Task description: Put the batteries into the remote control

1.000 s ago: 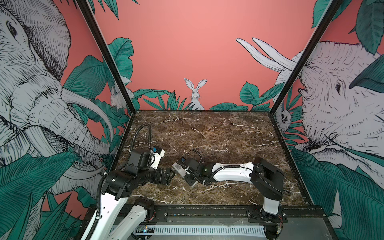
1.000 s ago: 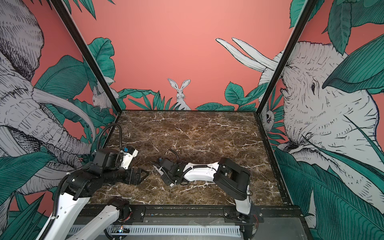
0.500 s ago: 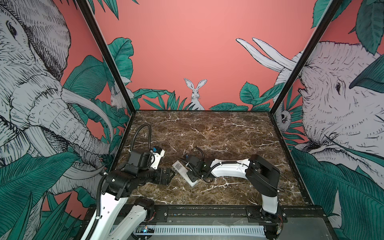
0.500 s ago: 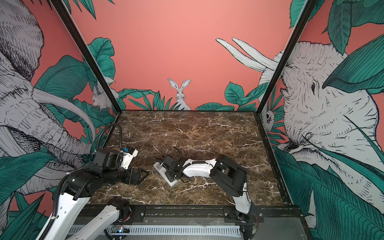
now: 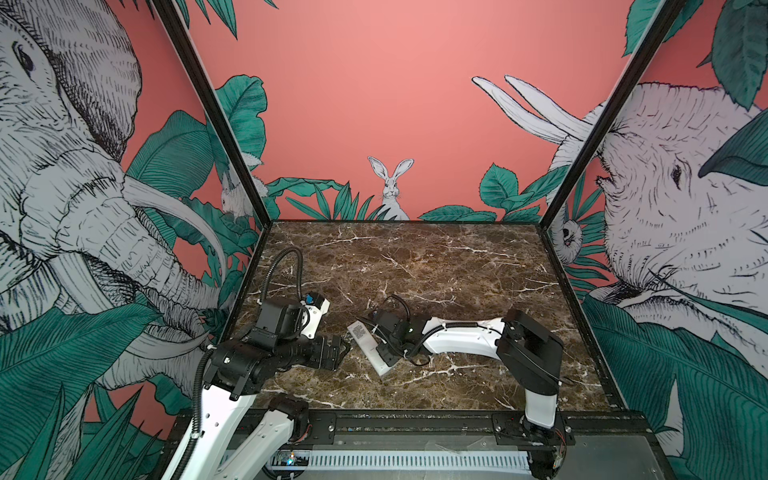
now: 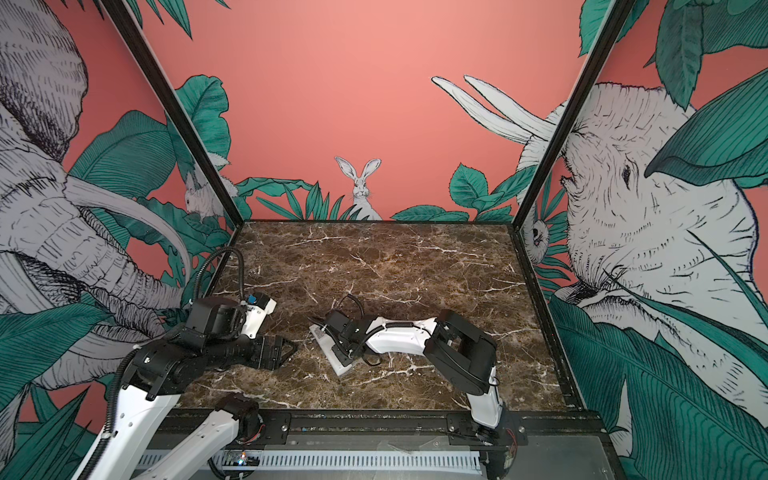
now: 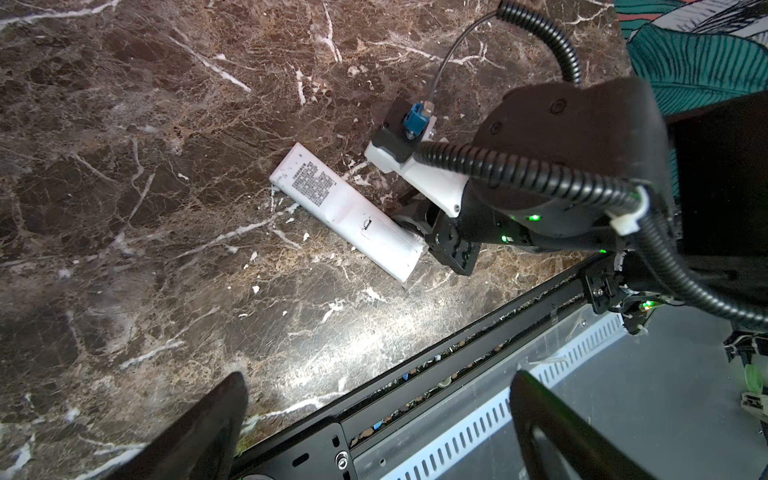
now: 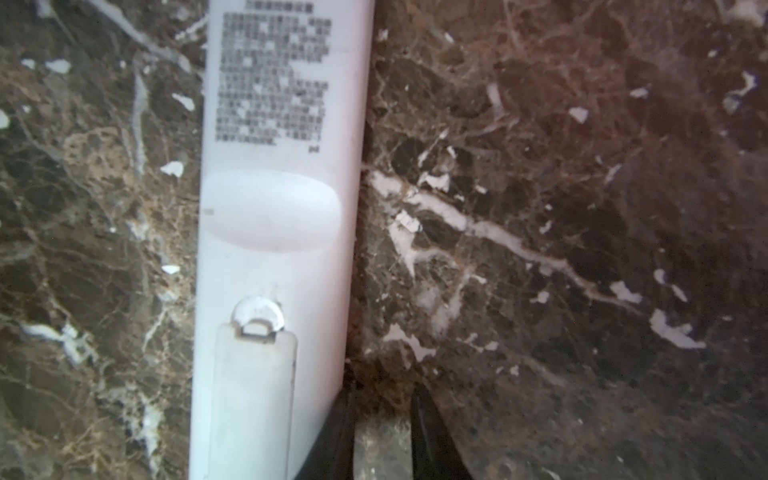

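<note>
The remote control (image 5: 368,345) (image 6: 330,347) lies flat on the marble table with its plain white back up. A printed label and a closed battery cover (image 8: 253,395) show on that back. My right gripper (image 8: 382,409) (image 5: 387,352) (image 6: 344,354) (image 7: 417,235) sits low beside the remote's long edge at the cover end. It is open by a narrow gap with only marble between its fingers, and one finger (image 8: 338,419) rests against the remote's side. My left gripper (image 7: 378,378) (image 5: 338,353) (image 6: 286,349) hangs wide open and empty to the left of the remote. The batteries are out of view.
The black front rail (image 7: 457,357) and a slotted white cable duct (image 5: 415,459) run along the table's near edge, just under my left gripper. Printed walls enclose the marble table (image 5: 415,266) on three sides.
My right gripper has gone from shut to slightly open beside the remote. The right arm shifted a little and the remote now lies flat. The left arm has not moved.
</note>
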{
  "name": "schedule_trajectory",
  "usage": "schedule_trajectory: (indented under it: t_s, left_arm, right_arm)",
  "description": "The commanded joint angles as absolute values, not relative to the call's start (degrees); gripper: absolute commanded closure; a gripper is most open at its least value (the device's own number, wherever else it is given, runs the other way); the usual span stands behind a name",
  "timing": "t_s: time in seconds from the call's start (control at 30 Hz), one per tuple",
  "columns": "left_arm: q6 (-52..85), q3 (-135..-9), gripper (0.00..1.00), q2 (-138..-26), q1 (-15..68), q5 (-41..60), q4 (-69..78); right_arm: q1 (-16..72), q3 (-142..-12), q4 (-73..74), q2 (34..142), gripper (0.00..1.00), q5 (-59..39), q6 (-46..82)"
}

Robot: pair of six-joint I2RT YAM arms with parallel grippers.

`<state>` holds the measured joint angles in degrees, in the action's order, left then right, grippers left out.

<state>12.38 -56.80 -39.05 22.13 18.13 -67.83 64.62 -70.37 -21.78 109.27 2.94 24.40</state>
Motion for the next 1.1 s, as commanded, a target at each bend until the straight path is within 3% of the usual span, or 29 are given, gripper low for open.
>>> schedule_trajectory:
  t_s: [0.0, 0.27, 1.07]
  left_arm:
    - [12.0, -56.1, 0.01, -38.9, 22.0, 18.2, -67.9]
    - [12.1, -56.1, 0.01, -38.4, 22.1, 18.0, -67.9]
    - [12.3, -56.1, 0.01, -38.2, 22.0, 17.8, -67.9]
  right_arm:
    - [64.4, -70.6, -22.9, 106.5, 0.69, 2.5, 23.9]
    - [64.3, -72.7, -23.3, 107.5, 0.57, 0.5, 23.2]
    - [66.6, -76.8, -32.4, 112.2, 0.51, 1.9, 22.3]
